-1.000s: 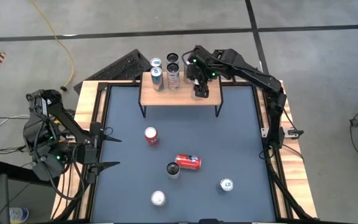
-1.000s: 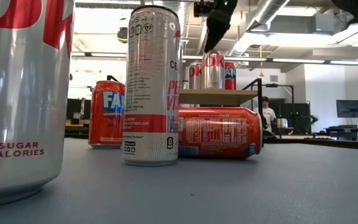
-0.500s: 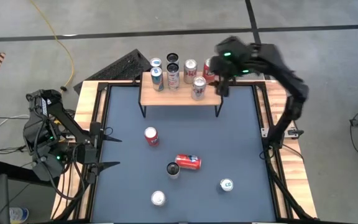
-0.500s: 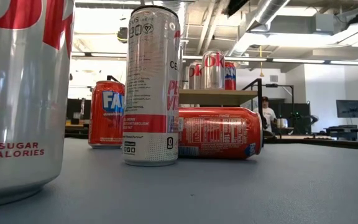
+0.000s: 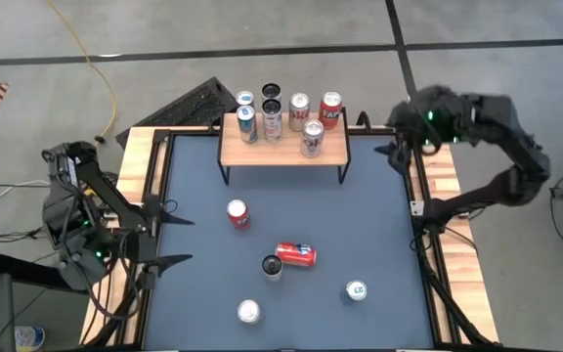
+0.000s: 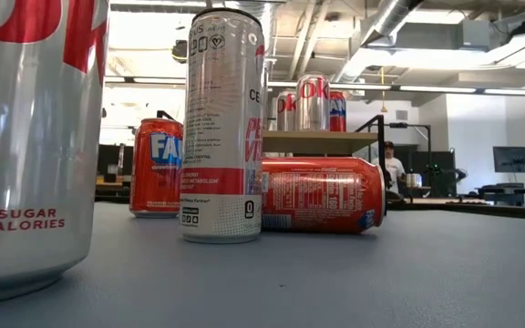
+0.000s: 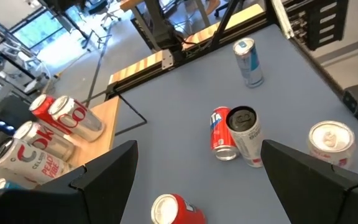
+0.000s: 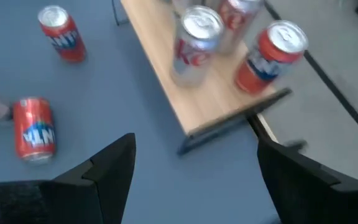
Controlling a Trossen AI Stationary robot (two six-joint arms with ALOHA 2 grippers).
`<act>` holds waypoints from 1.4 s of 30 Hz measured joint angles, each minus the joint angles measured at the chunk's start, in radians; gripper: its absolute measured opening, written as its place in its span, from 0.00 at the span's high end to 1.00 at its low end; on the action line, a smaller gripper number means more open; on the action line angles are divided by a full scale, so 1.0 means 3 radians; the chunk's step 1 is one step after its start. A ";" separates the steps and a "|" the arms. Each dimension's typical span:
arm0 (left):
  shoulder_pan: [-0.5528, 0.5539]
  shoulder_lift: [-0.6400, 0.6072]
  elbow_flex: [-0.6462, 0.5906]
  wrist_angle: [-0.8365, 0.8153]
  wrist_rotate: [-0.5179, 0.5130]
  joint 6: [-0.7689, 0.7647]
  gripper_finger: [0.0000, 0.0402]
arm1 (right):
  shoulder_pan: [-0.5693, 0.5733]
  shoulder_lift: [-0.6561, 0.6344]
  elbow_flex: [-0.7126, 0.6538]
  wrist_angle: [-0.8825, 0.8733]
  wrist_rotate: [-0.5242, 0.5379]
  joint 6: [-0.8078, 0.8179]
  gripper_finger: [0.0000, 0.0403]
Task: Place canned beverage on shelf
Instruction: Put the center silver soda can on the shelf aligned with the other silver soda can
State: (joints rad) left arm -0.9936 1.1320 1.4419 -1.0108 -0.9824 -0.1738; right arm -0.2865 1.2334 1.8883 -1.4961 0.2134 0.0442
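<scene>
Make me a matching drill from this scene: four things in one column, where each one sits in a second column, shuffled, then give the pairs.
Things
1. red can lying on its side
2. silver can nearest the shelf's front edge
3. right gripper
4. left gripper

Places
A. at the table's left edge, beside the mat
B. standing on the shelf
C. on the mat, near the middle of the table
D. by the table's right edge, off the shelf's right end

Pairs: 1-C, 2-B, 3-D, 4-A
</scene>
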 joint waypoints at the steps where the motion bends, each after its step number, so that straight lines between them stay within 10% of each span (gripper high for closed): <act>1: 0.0000 0.0000 -0.0035 0.0039 -0.0020 0.0030 0.18 | 0.0034 -0.0155 -0.0310 0.0198 0.0010 0.0028 0.22; 9: -0.0001 0.0001 -0.0105 0.0429 0.0028 0.0187 0.18 | 0.0202 -0.1048 -0.2341 0.2175 -0.0003 0.0153 0.22; 18: -0.0001 0.0040 -0.0106 0.0478 0.0083 0.0027 0.18 | 0.0330 -0.1017 -0.3450 0.3319 0.0643 0.0277 0.26; 33: -0.0005 0.0157 -0.0107 0.0486 -0.0070 0.0030 0.18 | 0.0246 -0.0165 -0.3589 0.4366 0.0782 -0.0255 0.36; 42: -0.0005 0.0161 -0.0107 0.0486 -0.0082 0.0036 0.18 | 0.0202 -0.0010 -0.3589 0.4424 0.0781 -0.0322 0.67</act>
State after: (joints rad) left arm -0.9951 1.1805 1.4097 -0.8650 -1.0069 -0.1631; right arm -0.2260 1.2304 0.8116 -0.1690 0.4477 -0.0525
